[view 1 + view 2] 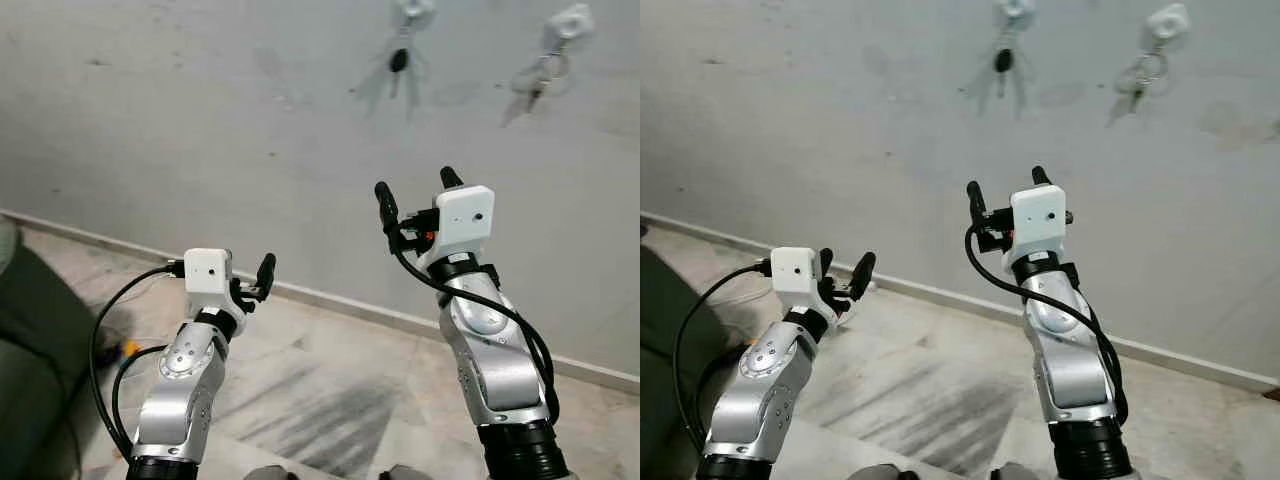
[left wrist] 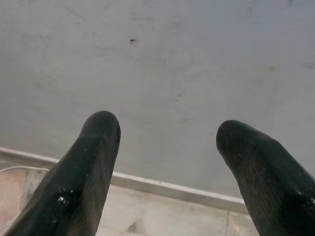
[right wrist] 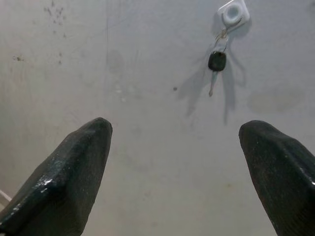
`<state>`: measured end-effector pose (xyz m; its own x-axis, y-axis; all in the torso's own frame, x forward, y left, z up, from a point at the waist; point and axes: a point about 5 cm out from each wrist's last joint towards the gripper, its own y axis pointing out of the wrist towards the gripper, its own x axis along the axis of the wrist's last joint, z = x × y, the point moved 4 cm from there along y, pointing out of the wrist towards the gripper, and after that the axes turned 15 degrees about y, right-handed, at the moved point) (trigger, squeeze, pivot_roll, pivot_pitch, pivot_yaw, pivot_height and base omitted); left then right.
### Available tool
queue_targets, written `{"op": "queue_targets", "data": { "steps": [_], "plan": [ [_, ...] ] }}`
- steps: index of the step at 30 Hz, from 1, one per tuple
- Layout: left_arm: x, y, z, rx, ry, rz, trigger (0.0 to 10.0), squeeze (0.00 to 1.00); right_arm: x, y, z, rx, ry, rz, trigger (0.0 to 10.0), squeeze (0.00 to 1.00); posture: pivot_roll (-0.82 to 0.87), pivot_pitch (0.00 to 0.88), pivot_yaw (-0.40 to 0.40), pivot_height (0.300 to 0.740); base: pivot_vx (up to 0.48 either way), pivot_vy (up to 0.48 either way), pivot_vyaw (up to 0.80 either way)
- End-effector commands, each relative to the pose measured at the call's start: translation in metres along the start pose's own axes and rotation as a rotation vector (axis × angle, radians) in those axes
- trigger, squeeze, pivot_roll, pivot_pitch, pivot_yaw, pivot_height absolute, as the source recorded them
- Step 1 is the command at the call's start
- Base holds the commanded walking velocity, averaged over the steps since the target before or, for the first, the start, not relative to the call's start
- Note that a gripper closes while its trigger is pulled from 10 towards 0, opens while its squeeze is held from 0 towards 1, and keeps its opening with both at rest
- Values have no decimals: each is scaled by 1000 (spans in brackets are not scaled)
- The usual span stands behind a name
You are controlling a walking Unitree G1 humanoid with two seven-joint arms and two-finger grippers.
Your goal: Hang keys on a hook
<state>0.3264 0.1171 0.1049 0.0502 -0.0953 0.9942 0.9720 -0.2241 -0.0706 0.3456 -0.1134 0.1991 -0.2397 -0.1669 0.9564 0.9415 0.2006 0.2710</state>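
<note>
A: Head view, left first: why is the left end effector [image 1: 262,280] low by the skirting?
B: Idle, fingers apart, empty.
A: And the right end effector [image 1: 414,197]?
B: Spread wide, empty, because the black-headed key [image 3: 216,62] hangs above it on the white wall hook [image 3: 233,12].

A black-headed key [image 3: 216,62] hangs on a small white hook [image 3: 233,12] stuck to the grey wall — blade pointing down, ring looped over the hook. Further right, a second white hook [image 1: 568,24] carries a metal key bunch [image 1: 541,76] — it dangles against the wall.
</note>
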Motion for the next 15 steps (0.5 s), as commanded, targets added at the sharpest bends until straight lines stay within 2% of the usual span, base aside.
{"op": "queue_targets", "data": {
  "steps": [1, 13, 15],
  "plan": [
    [-2, -1, -6, -20, 8, 0, 10000, 0, -2, -3, -6, -18, -5, 18, 10000, 0, -15, 88, 35, 740, 0, 0, 0],
    [2, 1, -6, -8, -6, -24, 10000, 0, -12, -2, -7, -16, 15, 64, 10000, 0, -5, 71, 23, 740, 0, 0, 0],
    [2, 2, -5, -11, -16, -29, 10000, 0, -15, -1, -8, -22, 18, 78, 10000, 0, -2, 70, 26, 740, 0, 0, -753]
  ]
}}
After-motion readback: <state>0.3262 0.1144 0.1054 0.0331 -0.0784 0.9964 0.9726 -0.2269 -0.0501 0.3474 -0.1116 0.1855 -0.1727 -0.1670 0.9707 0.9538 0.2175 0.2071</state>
